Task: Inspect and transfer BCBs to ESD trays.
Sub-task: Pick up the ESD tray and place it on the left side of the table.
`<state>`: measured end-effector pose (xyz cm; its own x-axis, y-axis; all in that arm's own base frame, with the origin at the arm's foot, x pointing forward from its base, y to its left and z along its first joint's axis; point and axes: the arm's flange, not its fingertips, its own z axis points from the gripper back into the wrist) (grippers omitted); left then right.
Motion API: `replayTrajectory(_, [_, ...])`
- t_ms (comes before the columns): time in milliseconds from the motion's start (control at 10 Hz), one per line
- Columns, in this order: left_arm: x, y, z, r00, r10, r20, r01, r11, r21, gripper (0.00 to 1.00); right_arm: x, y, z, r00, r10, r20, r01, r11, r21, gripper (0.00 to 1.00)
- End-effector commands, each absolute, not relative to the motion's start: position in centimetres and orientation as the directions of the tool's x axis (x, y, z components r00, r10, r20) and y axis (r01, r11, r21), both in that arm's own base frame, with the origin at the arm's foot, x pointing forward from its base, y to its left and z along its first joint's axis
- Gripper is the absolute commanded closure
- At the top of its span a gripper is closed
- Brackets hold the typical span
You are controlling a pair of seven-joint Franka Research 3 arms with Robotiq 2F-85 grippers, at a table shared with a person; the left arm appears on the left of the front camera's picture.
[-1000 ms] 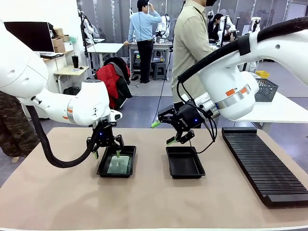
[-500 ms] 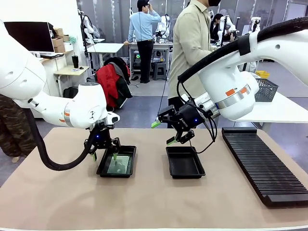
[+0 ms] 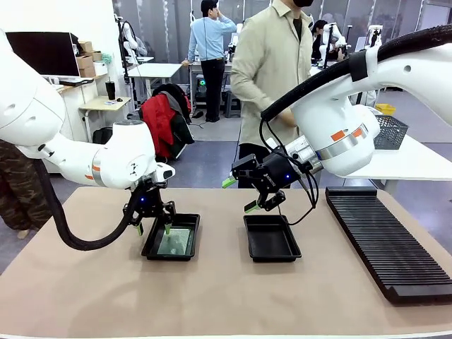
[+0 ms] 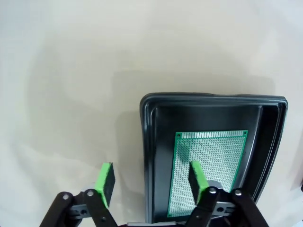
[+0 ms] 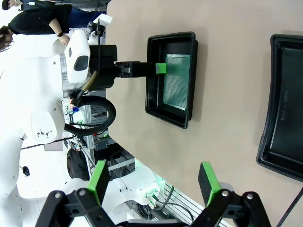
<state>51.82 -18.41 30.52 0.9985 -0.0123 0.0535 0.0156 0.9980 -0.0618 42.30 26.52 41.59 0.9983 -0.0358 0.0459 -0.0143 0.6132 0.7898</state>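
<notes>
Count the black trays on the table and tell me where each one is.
2. One tray sits at the robot's left, a green board inside; the other tray, empty, sits mid-table by the right tool.

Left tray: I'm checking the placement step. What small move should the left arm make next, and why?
Probably close the left gripper on the wall of the left tray, to grip it. The BCB already lies flat on its floor, and the open jaws straddle the tray's wall, holding nothing.
</notes>
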Motion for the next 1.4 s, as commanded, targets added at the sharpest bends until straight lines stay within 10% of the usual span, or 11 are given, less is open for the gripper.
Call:
replayTrajectory(0, [50.81, -17.83, 30.46, 0.997, -0.024, 0.076, 0.028, 0.998, -0.049, 0.20, 42.36, 26.62, 41.79, 0.998, -0.045, 0.043, -0.006, 0.625, 0.780, 0.00])
replayTrajectory(1300, [50.68, -17.88, 30.86, 0.998, -0.022, 0.065, 0.024, 0.999, -0.036, 1.00, 42.36, 26.62, 41.79, 0.998, -0.045, 0.043, -0.006, 0.625, 0.780, 0.00])
